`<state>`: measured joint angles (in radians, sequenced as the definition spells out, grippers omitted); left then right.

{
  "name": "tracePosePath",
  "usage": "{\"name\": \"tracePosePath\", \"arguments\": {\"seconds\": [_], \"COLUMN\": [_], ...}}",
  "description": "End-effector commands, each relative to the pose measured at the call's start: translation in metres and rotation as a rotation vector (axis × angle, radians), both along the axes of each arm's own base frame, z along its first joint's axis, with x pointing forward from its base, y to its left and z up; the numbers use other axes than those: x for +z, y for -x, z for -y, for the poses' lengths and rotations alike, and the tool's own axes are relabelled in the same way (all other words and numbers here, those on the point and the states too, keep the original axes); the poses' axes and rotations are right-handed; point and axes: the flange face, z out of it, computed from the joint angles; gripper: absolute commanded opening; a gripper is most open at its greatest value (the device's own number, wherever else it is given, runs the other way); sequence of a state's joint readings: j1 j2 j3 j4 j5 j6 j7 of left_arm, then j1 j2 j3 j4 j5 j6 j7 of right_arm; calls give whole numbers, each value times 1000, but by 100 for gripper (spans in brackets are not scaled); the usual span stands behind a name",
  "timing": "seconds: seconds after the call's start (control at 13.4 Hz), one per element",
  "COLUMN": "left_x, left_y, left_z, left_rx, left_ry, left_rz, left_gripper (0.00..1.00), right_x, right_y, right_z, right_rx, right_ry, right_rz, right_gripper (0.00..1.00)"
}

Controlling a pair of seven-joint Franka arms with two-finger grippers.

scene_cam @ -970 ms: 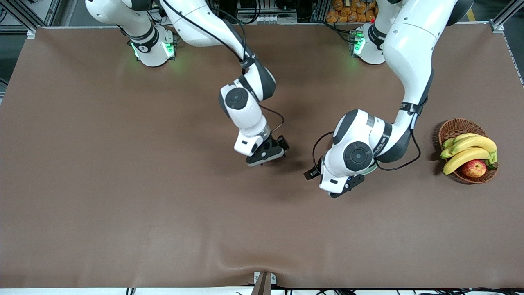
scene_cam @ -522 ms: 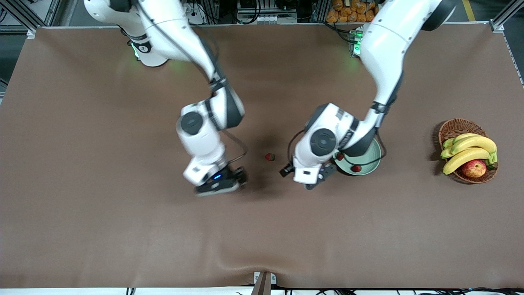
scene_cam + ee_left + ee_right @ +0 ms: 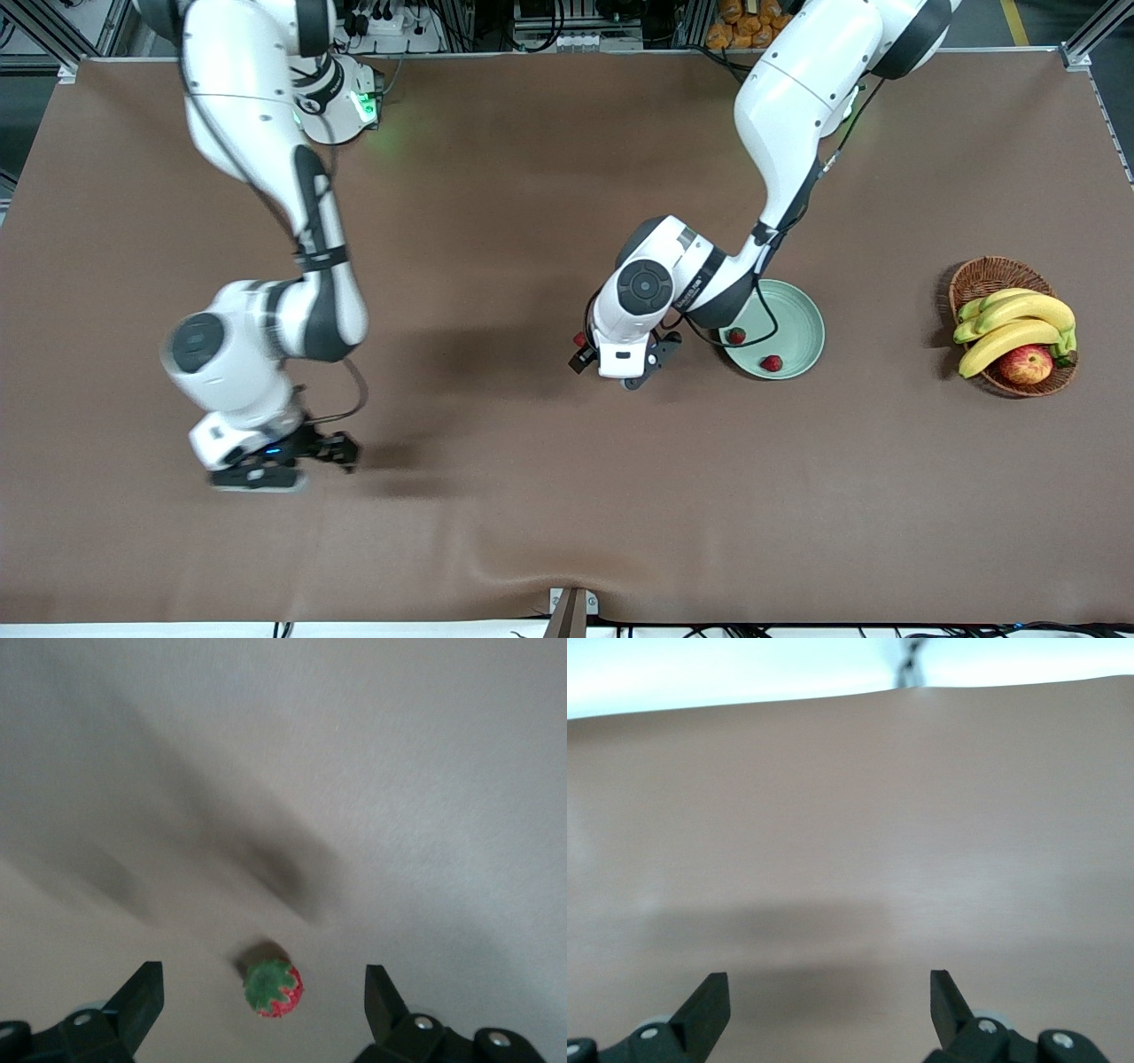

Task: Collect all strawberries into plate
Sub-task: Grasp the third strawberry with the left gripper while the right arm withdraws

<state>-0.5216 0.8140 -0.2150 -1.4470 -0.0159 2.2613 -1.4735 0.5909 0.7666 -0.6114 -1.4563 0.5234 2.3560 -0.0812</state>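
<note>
Two strawberries [image 3: 736, 336] [image 3: 772, 363] lie in the pale green plate [image 3: 808, 319] near the table's middle. A third strawberry [image 3: 579, 339] rests on the brown table beside the plate, toward the right arm's end. My left gripper [image 3: 620, 361] hangs over that berry, open. In the left wrist view the strawberry [image 3: 273, 989] lies green cap up between the spread fingers of the left gripper [image 3: 263, 973], touching neither. My right gripper [image 3: 297, 461] is open over bare table toward the right arm's end; the right gripper [image 3: 828, 979] holds nothing.
A brown wicker basket [image 3: 983, 276] with bananas [image 3: 1014, 323] and an apple [image 3: 1026, 363] stands at the left arm's end of the table. The table's front edge [image 3: 850, 700] shows in the right wrist view.
The left gripper moved off the plate and over the loose strawberry, uncovering plate and berries. The right arm swung away toward its own end of the table and the front edge.
</note>
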Motion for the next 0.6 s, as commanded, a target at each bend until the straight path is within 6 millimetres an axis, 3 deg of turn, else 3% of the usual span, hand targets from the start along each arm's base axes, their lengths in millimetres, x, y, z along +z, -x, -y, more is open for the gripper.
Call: {"name": "tracePosePath", "arguments": {"seconds": [0.0,0.15,0.52], "left_x": [-1,-5,-31], "left_y": [11,14,22], "left_z": [19,20,21], "left_rx": [26,40,40], "left_ry": [-11,-19,-42], "left_rz": [14,7,-23], "left_gripper": [91,82,70], "right_x": [54,95,184], "right_y": [-9,-5,51], "right_z": [23,55,91], "right_rx": [-12,-35,45], "right_ry": [7,-6,1], "right_rz": [-44,-48,-226], "right_gripper": [100,100,100]}}
